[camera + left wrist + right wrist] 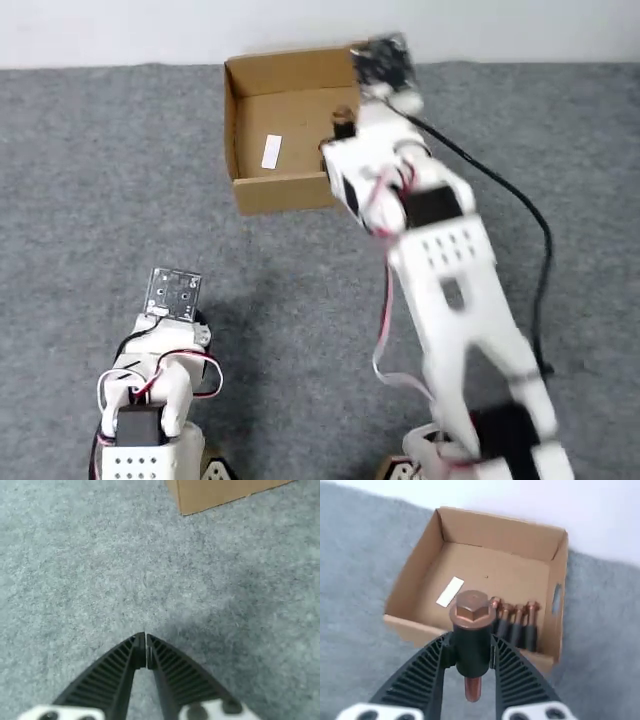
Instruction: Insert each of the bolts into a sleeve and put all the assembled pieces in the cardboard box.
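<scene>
My right gripper (469, 655) is shut on an assembled piece (471, 635): a copper bolt with a hex head pushed through a black sleeve, its tip poking out below. It hangs just in front of the near wall of the cardboard box (415, 560). Inside the box, four assembled pieces (514, 621) lie side by side next to a white label (450, 591). From above, the right arm (400, 190) stretches over the right part of the cardboard box (250, 110). My left gripper (145, 652) is shut on nothing above the grey carpet, near the table's front left.
Grey carpet (120, 190) covers the whole table. A black cable (520, 210) runs along the right arm's far side. A corner of the cardboard box (215, 495) shows ahead of the left gripper. The left arm (160, 380) sits folded at the front.
</scene>
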